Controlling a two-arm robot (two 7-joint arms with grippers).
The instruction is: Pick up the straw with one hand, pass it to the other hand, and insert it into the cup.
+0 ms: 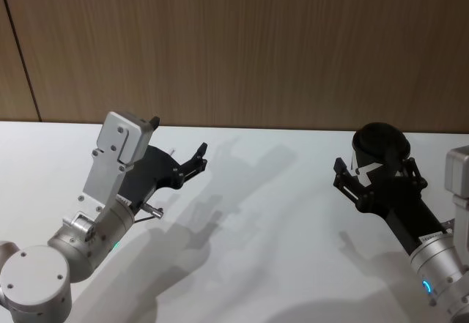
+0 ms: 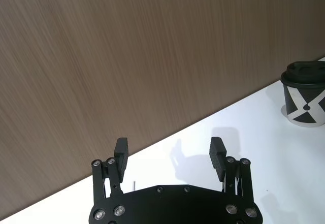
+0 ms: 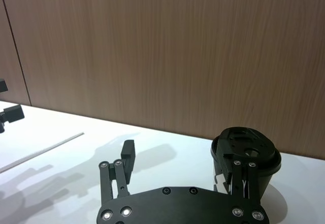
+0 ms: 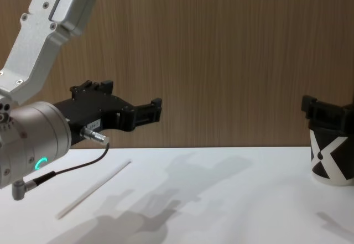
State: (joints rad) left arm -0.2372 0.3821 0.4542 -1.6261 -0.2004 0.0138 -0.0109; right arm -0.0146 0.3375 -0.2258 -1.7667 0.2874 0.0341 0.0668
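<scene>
We note: black two-finger left gripper (image 2: 169, 148) aloft on its silver wrist (image 4: 33, 139), jaws wide apart; black right gripper (image 3: 177, 155) reaching forward, jaws also apart.

Left gripper (image 2: 169, 145): I see its two black fingers (image 2: 121, 149) spread wide apart, pointing toward the wall.
Cup (image 2: 304, 98): upright on the table, well apart from my left gripper, black lid on, white X facing me.
Table (image 2: 249, 127): white, with the gripper's shadow lying beyond the fingers.
Wall (image 2: 127, 56): brown wood-grain panelling behind the table.
</scene>
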